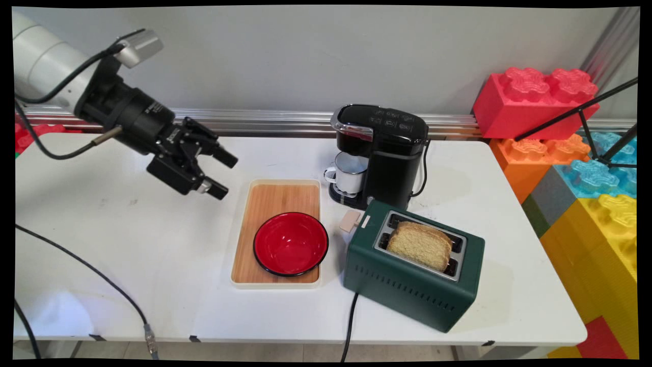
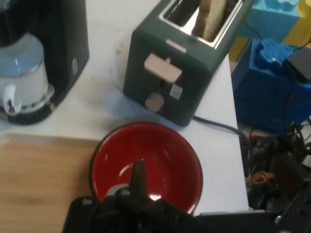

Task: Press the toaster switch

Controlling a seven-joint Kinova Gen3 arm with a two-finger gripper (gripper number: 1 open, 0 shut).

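Observation:
My gripper (image 1: 225, 174) hangs open and empty above the table's left half, tilted down to the right, just left of the wooden tray (image 1: 272, 200). A red bowl (image 1: 291, 243) with a black rim sits on the tray's near part; in the hand view the red bowl (image 2: 146, 162) lies straight ahead, behind one black finger (image 2: 139, 176). To the right of the tray stands a dark green toaster (image 1: 407, 288) with a slice of bread (image 1: 420, 245) in its slot. The toaster (image 2: 177, 82) shows its beige lever (image 2: 163, 67) in the hand view.
A black coffee machine (image 1: 389, 153) with a white mug (image 1: 349, 173) under its spout stands behind the toaster. Large toy bricks (image 1: 586, 168) are stacked off the table's right side, and a black tripod leg (image 1: 575, 113) crosses them. A cable (image 1: 91, 270) trails over the table's left front.

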